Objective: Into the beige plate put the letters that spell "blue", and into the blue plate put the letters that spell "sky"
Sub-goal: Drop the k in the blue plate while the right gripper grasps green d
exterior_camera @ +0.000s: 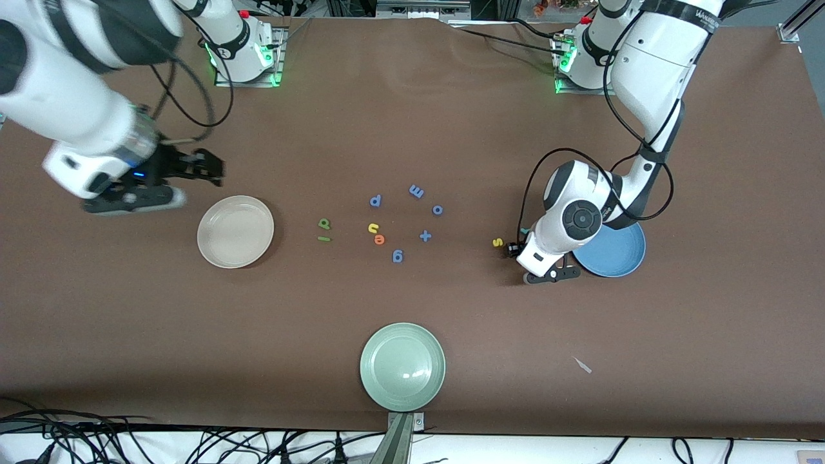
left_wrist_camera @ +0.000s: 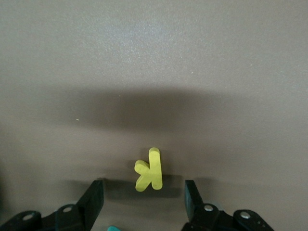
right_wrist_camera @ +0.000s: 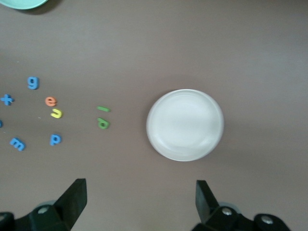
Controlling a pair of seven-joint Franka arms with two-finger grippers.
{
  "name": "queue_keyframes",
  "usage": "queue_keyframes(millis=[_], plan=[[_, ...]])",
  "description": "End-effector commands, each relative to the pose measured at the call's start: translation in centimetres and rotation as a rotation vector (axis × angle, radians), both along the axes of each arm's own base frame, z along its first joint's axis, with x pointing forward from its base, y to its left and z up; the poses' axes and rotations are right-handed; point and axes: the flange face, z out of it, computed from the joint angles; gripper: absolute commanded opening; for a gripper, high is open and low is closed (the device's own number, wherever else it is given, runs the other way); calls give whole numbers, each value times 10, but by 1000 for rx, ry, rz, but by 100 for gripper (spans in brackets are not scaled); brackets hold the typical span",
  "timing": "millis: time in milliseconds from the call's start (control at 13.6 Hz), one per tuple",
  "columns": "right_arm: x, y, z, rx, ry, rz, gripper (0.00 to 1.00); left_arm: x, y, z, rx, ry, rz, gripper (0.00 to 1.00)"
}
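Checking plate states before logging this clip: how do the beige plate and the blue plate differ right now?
The beige plate is cream-coloured; the blue plate is medium blue. The beige plate shows whole, while the blue plate is partly covered by the left arm. The beige plate lies toward the right arm's end of the table, the blue plate toward the left arm's end. Both are round, shallow, similar in size, with no letters visible in them.

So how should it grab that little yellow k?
Probably from straight above, pinching its straight stem and angled legs edge to edge. The k lies flat on the table, too thin to take sideways, and the left gripper already straddles it with its fingers apart.
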Motion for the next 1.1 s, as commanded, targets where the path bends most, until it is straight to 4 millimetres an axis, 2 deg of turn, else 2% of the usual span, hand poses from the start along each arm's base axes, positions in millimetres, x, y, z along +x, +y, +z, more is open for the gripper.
queue_keyframes(millis=[0, 74, 147, 221, 294, 368, 441, 589, 736, 809, 883, 1030], plan=[[13, 41, -38, 3, -18, -24, 100, 2, -2, 10, -2, -22, 35, 51], [16, 57, -56, 9, -23, -38, 100, 2, -3, 10, -2, -22, 38, 41], [21, 66, -74, 13, -27, -37, 100, 2, -4, 8, 0, -18, 47, 37], [18, 86, -85, 9, -26, -41, 100, 1, -3, 4, 1, -12, 49, 33], [11, 107, -102, -9, -10, -53, 100, 1, -3, 3, 3, -12, 39, 22], [10, 123, -113, -7, -27, -78, 100, 1, -3, 3, 3, -13, 27, 4], [11, 129, -128, -7, -34, -117, 100, 3, -2, 5, 4, -17, 26, 0], [12, 141, -169, -11, -20, -125, 100, 7, 2, 20, 26, -35, 6, 0], [11, 134, -199, -3, -36, -138, 100, 6, 6, 42, 53, -3, -3, 0], [3, 128, -215, 4, -46, -140, 100, 9, 16, 59, 83, 1, -25, 0], [-7, 122, -227, 13, -64, -143, 100, 13, 32, 77, 114, 12, -83, 0], [-26, 99, -256, 26, -85, -158, 100, 25, 81, 92, 117, 71, -193, 0]])
